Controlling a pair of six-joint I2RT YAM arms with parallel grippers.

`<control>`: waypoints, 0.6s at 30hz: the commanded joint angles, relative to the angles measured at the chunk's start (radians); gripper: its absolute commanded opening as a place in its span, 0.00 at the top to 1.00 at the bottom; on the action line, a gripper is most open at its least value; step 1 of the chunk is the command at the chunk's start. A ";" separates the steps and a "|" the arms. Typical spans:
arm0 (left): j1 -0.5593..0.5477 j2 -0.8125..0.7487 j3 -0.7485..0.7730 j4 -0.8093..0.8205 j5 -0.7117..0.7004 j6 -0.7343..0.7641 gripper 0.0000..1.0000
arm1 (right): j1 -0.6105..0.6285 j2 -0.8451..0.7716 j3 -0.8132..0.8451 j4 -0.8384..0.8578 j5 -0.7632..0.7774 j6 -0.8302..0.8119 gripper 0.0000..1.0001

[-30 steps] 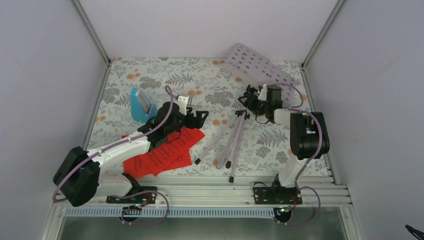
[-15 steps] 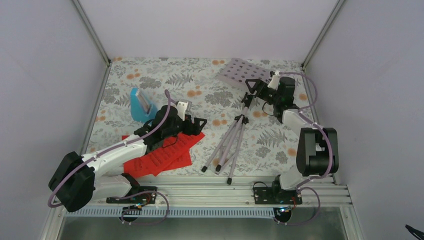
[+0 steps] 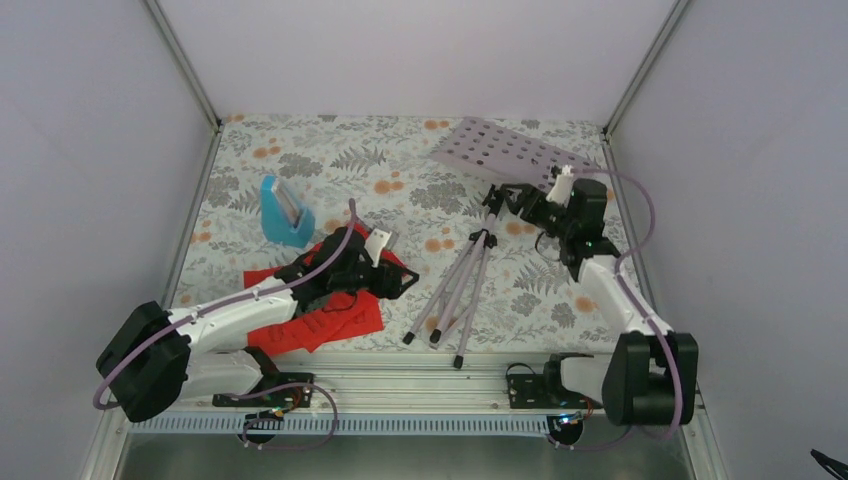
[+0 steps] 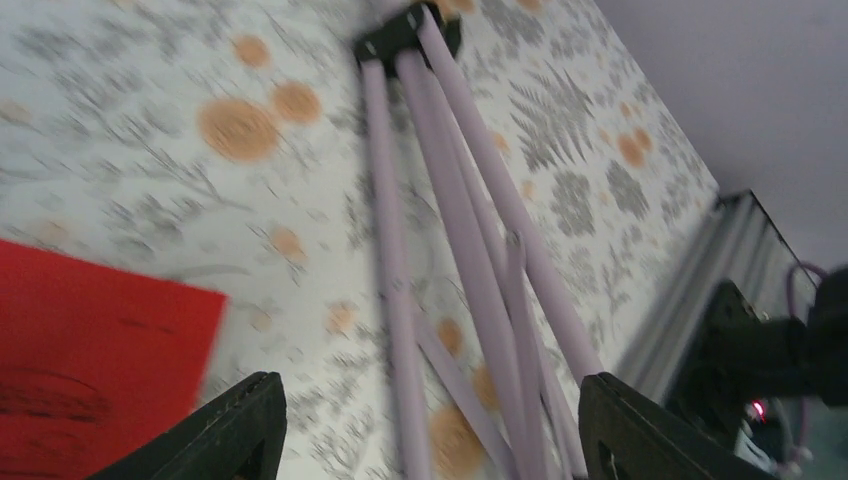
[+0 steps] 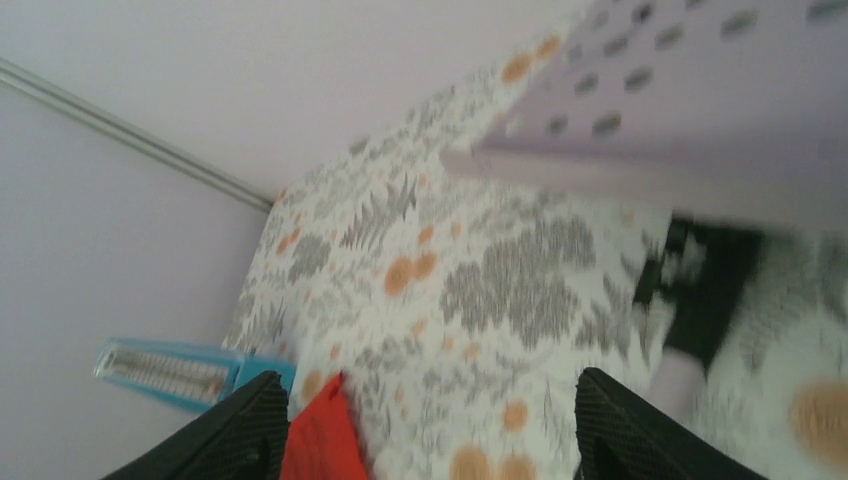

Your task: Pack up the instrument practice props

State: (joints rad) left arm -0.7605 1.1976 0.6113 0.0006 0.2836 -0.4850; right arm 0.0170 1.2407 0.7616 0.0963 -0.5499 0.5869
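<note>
The lilac music stand lies on the table, its perforated desk [image 3: 505,155] at the far right and its folded tripod legs [image 3: 455,290] pointing toward the near edge. The red sheet-music pages [image 3: 325,312] lie near left under my left arm. The light-blue metronome [image 3: 283,212] stands at the left. My left gripper [image 3: 398,283] is open and empty, low over the pages' right edge, facing the legs [image 4: 470,250]; a red page [image 4: 80,350] shows at its left. My right gripper [image 3: 508,198] is open and empty beside the stand's black hub [image 5: 710,290], below the desk [image 5: 700,90].
The floral tablecloth [image 3: 330,160] covers the table. Grey walls with metal corner posts [image 3: 185,65] close in the left, back and right. A metal rail [image 3: 430,385] with the arm bases runs along the near edge. The right wrist view also shows the metronome [image 5: 170,370].
The stand's desk has dropped from raised to flat on the table, and my right gripper has risen. My left gripper has moved nearer.
</note>
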 commanded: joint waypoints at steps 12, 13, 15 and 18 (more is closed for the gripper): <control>-0.117 0.140 -0.078 0.033 0.209 -0.090 0.37 | 0.084 -0.300 -0.463 -0.249 -0.210 0.206 0.44; -0.118 0.161 -0.078 0.042 0.218 -0.090 0.38 | 0.090 -0.317 -0.483 -0.258 -0.208 0.215 0.45; -0.120 0.193 -0.069 0.048 0.227 -0.085 0.39 | 0.103 -0.340 -0.527 -0.262 -0.212 0.235 0.45; -0.122 0.231 -0.052 0.045 0.226 -0.068 0.39 | 0.127 -0.347 -0.583 -0.264 -0.218 0.252 0.47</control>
State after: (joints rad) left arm -0.8776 1.3914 0.5419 0.0193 0.4744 -0.5621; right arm 0.1139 0.9066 0.2409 -0.1360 -0.7326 0.7895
